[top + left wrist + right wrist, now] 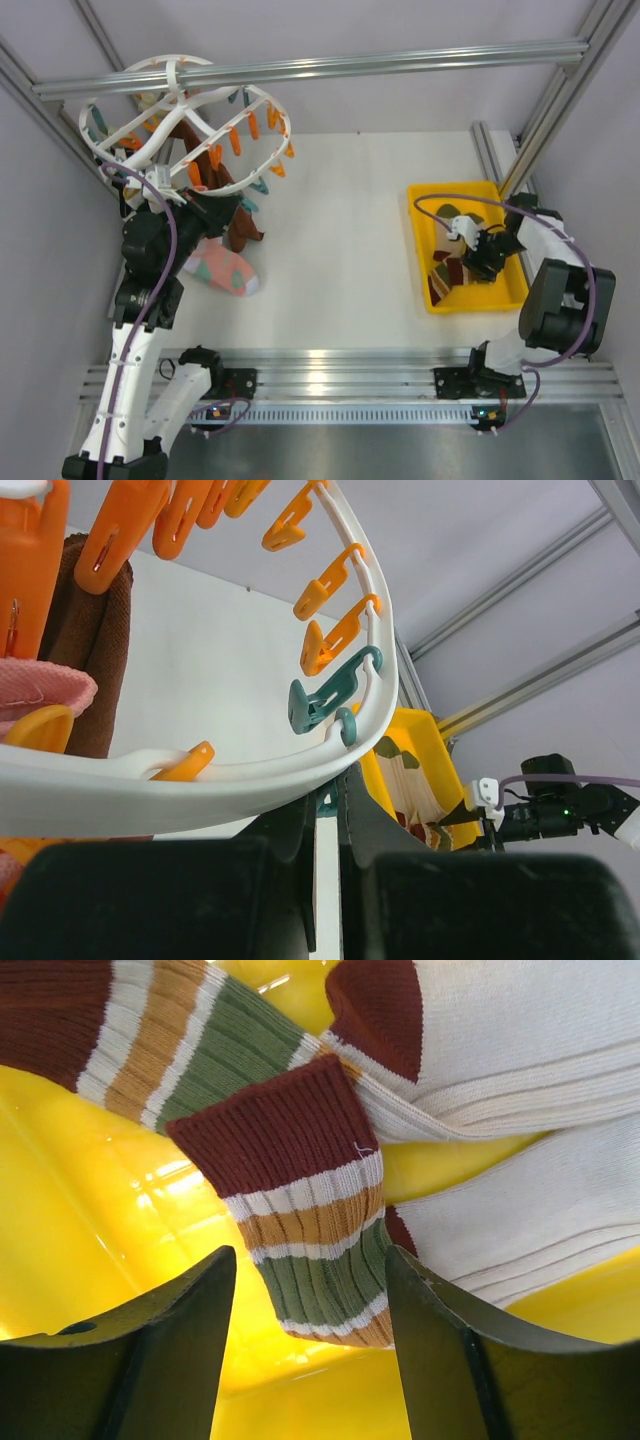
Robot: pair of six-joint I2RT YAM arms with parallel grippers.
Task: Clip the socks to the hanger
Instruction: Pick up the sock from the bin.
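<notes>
Our right gripper stands with jaws parted just over a limp, light striped sock in the yellow tray, best pinched, we judge, at its thick ribbed cuff, while our left gripper sits closed under the rim of the hanger.

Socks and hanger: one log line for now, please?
left gripper: shut, at hanger rim | right gripper: open over striped sock in yellow tray | sock: unclipped
</notes>
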